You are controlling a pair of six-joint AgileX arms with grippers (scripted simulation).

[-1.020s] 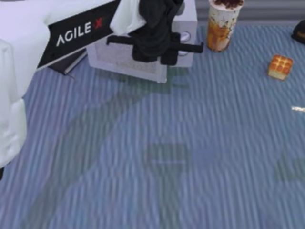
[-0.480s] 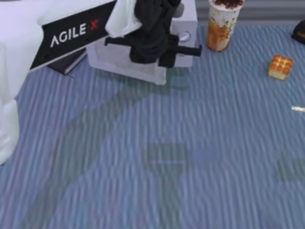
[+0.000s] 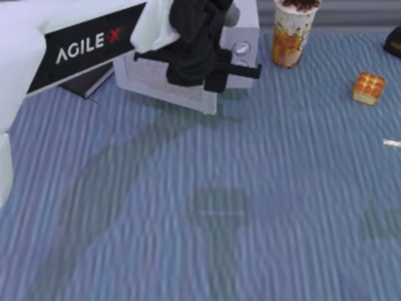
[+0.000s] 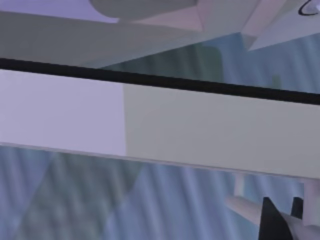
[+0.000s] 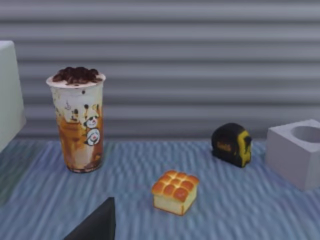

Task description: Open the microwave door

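Note:
The pale microwave (image 3: 247, 25) stands at the table's back, left of centre, with a round grey knob (image 3: 242, 47) on its front. The microwave door (image 3: 160, 78), with its speckled mesh window, stands swung a little out from the oven at its knob-side edge. My left gripper (image 3: 212, 74) hangs over that free edge. In the left wrist view the door (image 4: 200, 130) fills the middle as a broad pale band, and my left gripper (image 4: 285, 212) is shut on the door's pale handle bar (image 4: 245, 205). My right arm is outside the top view; one black fingertip (image 5: 102, 225) shows, holding nothing.
A milk-tea cup (image 3: 293, 31) stands just right of the microwave. Further right lie a small bread loaf (image 3: 368, 88) and a black-yellow tape measure (image 3: 393, 44). A black notebook (image 3: 88, 81) pokes out under my left arm. A white block (image 5: 297, 150) sits at far right.
My left arm has drawn to the left, and the door's free edge has swung with it, slightly further from the knob panel. Nothing else moved.

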